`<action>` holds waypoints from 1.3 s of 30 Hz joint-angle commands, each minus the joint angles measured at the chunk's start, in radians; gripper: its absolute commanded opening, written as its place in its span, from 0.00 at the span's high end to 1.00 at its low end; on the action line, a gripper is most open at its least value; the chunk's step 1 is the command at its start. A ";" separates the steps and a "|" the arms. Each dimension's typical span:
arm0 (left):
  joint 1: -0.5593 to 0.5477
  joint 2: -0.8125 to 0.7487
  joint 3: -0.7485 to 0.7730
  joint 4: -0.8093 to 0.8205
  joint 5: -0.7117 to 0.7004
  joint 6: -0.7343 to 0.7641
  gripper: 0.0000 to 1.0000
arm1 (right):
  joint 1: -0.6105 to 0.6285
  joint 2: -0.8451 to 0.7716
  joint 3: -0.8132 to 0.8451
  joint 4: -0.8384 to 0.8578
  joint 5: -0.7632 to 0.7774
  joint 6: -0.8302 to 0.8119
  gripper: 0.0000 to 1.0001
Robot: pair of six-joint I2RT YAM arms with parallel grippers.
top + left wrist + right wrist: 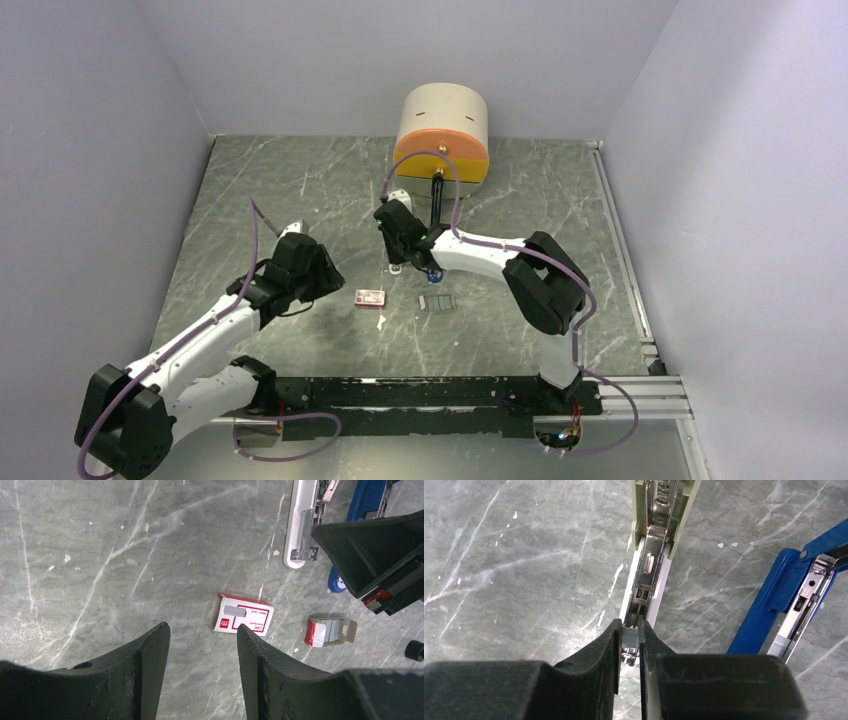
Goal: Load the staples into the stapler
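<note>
Over the white stapler (651,565), my right gripper (631,628) squeezes the staples (629,639) tight; I should keep them straight along it and lower slowly.

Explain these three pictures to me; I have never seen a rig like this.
Two white-and-black robot arms are bolted to a grey marble table. The overhead picture looks down from behind them; the other two come from a camera on each wrist. The left gripper hangs open near a small red-and-white cardboard box. Beside that lies an open tray of silvery staples. The right gripper pinches what looks like a short silvery staple strip over the opened white plastic stapler. A blue metal stapler lies alongside.
</note>
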State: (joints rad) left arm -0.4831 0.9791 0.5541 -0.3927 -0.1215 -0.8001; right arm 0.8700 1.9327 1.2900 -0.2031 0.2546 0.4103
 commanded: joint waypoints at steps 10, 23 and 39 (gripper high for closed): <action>0.011 -0.008 -0.005 0.017 0.010 0.011 0.43 | 0.005 0.031 0.018 -0.045 0.046 0.063 0.80; 0.011 -0.008 0.001 0.017 0.010 0.015 0.43 | 0.004 0.002 0.041 -0.046 0.021 0.049 0.68; 0.011 -0.022 -0.006 0.016 0.022 0.005 0.43 | -0.014 -0.059 0.078 -0.028 0.039 0.012 0.71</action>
State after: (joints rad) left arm -0.4812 0.9787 0.5541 -0.3927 -0.1215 -0.7998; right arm 0.8688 1.9347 1.3262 -0.2520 0.2771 0.4412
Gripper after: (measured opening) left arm 0.569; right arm 0.279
